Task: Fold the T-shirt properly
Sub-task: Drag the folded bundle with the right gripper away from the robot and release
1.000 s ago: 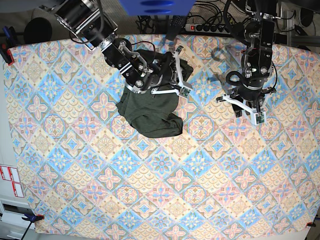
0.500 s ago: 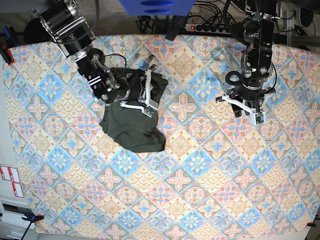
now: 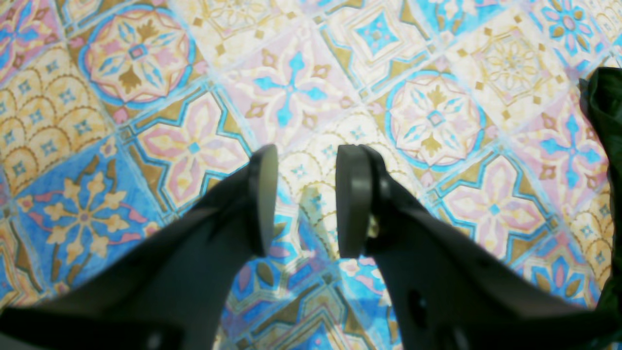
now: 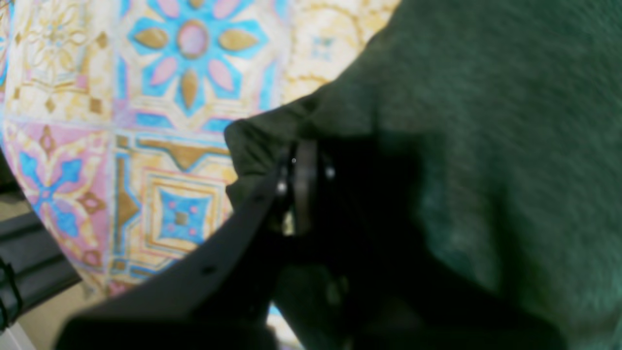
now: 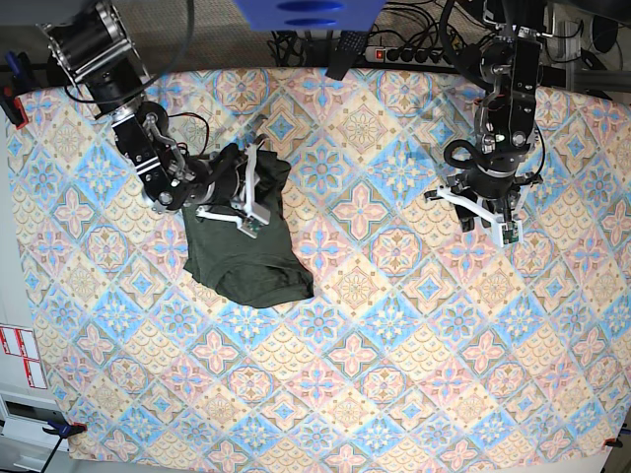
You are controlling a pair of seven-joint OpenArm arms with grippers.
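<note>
The patterned tablecloth [image 5: 375,355], printed in blue, pink and yellow tile motifs, covers the whole work surface and lies under both arms. The T-shirt [image 5: 245,258], dark olive-green and bunched into a rough heap, rests on the cloth directly beneath and below the right gripper [image 5: 248,187], spreading away from its fingertips toward the near edge of the table in the base view. The right arm [image 5: 148,148] reaches in from the far corner on its own side and lies low over the upper part of the garment. In the right wrist view, the right gripper [image 4: 296,194] has its jaws pressed together on a fold of the T-shirt [image 4: 486,121], with fabric wrapped around the fingertips and filling the frame on one side; bare tablecloth [image 4: 160,97] shows on the other. The left gripper [image 5: 490,219] hangs well apart from the garment, over bare cloth on the opposite side of the table. In the left wrist view, its fingers [image 3: 260,194] stand parted with a clear gap between the pads, nothing between them, and only tablecloth [image 3: 427,116] beneath. A dark edge of the T-shirt [image 3: 605,104] shows at the far margin of that view, well clear of the left gripper [image 3: 303,199].
</note>
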